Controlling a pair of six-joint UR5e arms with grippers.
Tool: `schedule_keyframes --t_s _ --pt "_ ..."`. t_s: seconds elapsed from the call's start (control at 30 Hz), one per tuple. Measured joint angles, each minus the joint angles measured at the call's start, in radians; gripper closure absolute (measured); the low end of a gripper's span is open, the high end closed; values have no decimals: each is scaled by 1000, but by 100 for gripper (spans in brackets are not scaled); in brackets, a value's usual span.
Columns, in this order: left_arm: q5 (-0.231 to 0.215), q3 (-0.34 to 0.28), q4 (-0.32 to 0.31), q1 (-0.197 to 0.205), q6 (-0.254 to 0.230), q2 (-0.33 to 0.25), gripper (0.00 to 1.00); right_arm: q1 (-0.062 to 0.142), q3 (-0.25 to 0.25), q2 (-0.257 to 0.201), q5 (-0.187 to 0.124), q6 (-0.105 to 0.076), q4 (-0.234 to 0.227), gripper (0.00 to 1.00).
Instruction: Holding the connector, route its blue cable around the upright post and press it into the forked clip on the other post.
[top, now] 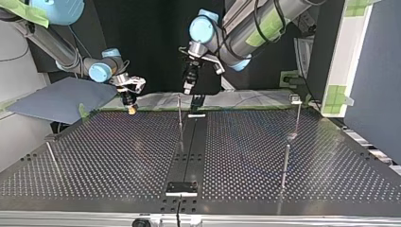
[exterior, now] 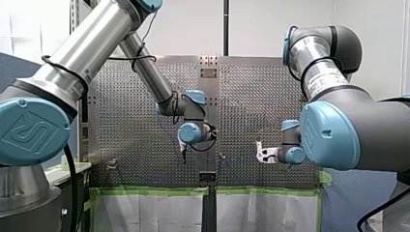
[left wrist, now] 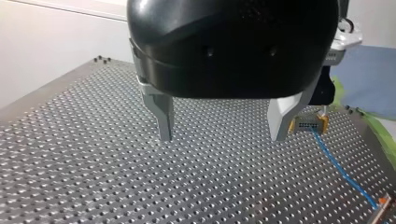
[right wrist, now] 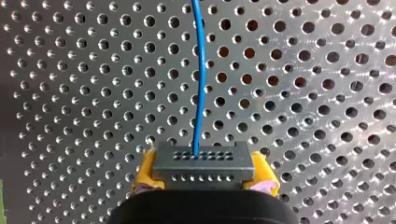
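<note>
My right gripper (right wrist: 204,189) is shut on a grey connector (right wrist: 203,162), clamped between its yellow pads (right wrist: 144,175). The blue cable (right wrist: 199,70) leaves the connector and runs straight ahead over the perforated table. In the left wrist view the connector (left wrist: 308,124) hangs just beyond one of my fingers, and its cable (left wrist: 343,170) trails down to a small fitting (left wrist: 383,205) on the plate. My left gripper (left wrist: 223,133) is open with nothing between its metal fingers, hovering above the table. In the top view my right gripper (top: 131,109) is at the back left and my left gripper (top: 187,89) at the back middle.
Thin upright posts stand on the table in the top view: one in the middle (top: 179,118), one topped with a small clip at the right (top: 296,111), another nearer the camera (top: 285,163) and a leaning one at the left (top: 52,156). A black strip (top: 189,151) runs down the middle.
</note>
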State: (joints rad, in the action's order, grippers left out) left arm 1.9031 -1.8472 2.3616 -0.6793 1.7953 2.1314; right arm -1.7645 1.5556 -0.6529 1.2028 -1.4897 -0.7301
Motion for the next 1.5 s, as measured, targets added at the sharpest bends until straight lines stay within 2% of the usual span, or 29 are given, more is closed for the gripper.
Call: schedule_keyframes --t_s 0.53,0.83,1.03,1.27,1.5 --pt "-20 -131 -56 9 48 -130 0 0 0 0 0 -1 0 100" --pt "-33 -208 -76 30 77 -208 0 0 0 0 0 -2 0 100" --pt "-58 -259 -94 70 98 -259 0 0 0 0 0 -4 -3 100" --pt "-119 -323 -154 133 149 -323 0 0 0 0 0 -4 -3 100" --pt "-188 -392 -222 202 140 -380 0 0 0 0 0 -3 -1 100"
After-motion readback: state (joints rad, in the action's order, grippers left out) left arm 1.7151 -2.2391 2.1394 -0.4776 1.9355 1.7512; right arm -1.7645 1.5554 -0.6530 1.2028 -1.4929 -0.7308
